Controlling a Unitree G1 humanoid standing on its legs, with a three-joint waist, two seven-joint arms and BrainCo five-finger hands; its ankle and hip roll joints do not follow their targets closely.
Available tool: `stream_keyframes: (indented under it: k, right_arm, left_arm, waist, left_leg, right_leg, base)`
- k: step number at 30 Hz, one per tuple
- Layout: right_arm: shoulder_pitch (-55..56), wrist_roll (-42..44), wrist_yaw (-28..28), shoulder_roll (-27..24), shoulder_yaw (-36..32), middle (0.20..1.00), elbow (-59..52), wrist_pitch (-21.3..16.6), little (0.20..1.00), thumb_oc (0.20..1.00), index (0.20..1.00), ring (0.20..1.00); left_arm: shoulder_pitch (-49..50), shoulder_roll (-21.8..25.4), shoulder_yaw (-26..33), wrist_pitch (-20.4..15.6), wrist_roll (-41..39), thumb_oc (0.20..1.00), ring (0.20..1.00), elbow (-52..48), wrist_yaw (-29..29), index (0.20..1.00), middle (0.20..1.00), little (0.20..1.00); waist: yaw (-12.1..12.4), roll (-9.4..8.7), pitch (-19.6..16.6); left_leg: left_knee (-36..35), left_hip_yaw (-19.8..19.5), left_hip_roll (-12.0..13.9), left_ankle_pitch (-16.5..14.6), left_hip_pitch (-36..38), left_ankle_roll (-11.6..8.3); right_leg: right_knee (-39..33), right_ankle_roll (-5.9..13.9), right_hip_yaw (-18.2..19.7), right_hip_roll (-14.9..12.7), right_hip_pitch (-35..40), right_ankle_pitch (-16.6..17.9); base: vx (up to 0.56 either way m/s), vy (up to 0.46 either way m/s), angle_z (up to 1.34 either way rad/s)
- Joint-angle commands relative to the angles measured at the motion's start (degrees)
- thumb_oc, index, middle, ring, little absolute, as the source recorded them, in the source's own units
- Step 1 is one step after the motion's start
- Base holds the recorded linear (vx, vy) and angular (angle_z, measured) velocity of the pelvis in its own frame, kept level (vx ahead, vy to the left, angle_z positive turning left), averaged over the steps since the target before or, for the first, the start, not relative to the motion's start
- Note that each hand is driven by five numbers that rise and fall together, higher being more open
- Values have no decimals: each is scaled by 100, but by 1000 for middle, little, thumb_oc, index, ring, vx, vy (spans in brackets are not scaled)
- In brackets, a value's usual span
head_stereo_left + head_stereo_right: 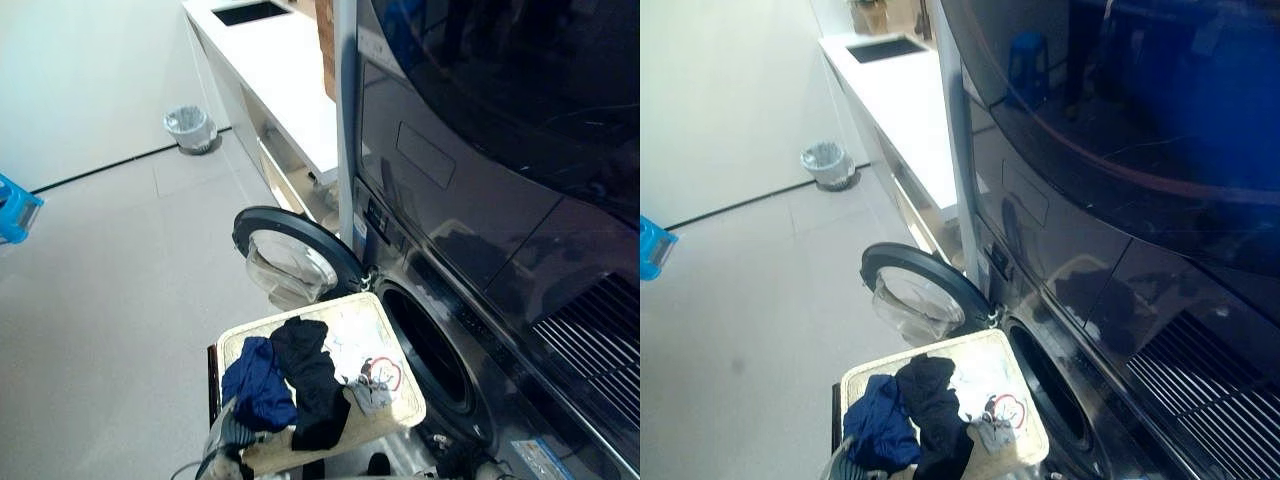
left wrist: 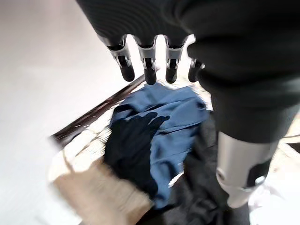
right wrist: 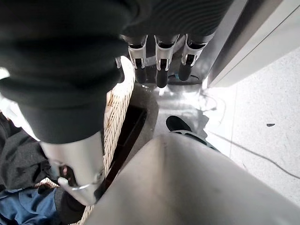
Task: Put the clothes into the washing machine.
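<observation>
A pale wicker basket (image 1: 400, 385) stands in front of the washing machine's round opening (image 1: 430, 355), whose door (image 1: 295, 255) is swung open to the left. In the basket lie a blue garment (image 1: 258, 385), a black garment (image 1: 310, 380) and a white cloth with red print (image 1: 368, 372). My left hand (image 2: 146, 28) hovers over the blue garment (image 2: 173, 122), fingers straight, holding nothing. My right hand (image 3: 159, 61) hangs low beside the basket's rim (image 3: 117, 112), near the machine's base. Its fingers are relaxed and empty.
A second dark machine (image 1: 500, 110) is stacked above the washer. A white counter (image 1: 285, 80) with a sink (image 1: 250, 12) runs along the far side, and a small waste bin (image 1: 190, 128) stands by the wall. A blue object (image 1: 15, 208) sits at the far left on the floor.
</observation>
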Motion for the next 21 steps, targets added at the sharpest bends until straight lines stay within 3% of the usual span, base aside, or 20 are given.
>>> stream_keyframes:
  k: [1,12,18,21]
  right_arm:
    - [-410,275,-78,114,241,1000,-71,-174,1000,1000,1000,1000]
    - [-1095,397,-68,109,460,1000,-230,-115,1000,1000,1000,1000]
    - [-1528,760,-117,107,574,1000,-311,-70,1000,1000,1000,1000]
    - [-1724,1055,-188,111,641,1000,-403,-73,1000,1000,1000,1000]
  left_arm:
    - [-599,7,-113,-122,294,1000,1000,114,435,1000,1000,1000]
    - [-1482,61,-43,226,101,1000,1000,210,995,1000,1000,1000]
    - [-2085,177,-1,780,-280,1000,1000,385,1305,1000,1000,1000]
    - [-2583,431,163,1261,-589,1000,1000,625,1428,1000,1000,1000]
  waist:
    - [-5,-220,226]
    - [-110,-288,831]
    - [-201,-458,1241]
    - [-310,-636,1519]
  left_leg:
    - [-196,155,-293,259,-218,229]
    - [66,226,-369,354,-857,237]
    - [839,331,-427,218,-1576,215]
    - [1312,385,-397,137,-2036,189]
  right_leg:
    - [-48,490,678,-211,-453,709]
    - [59,495,952,-245,-1136,917]
    - [275,501,1099,-304,-1734,1048]
    - [518,495,1154,-299,-2135,1097]
  base:
    - [-57,49,-11]
    - [-46,50,-11]
    - [-75,60,-17]
    - [-79,56,-24]
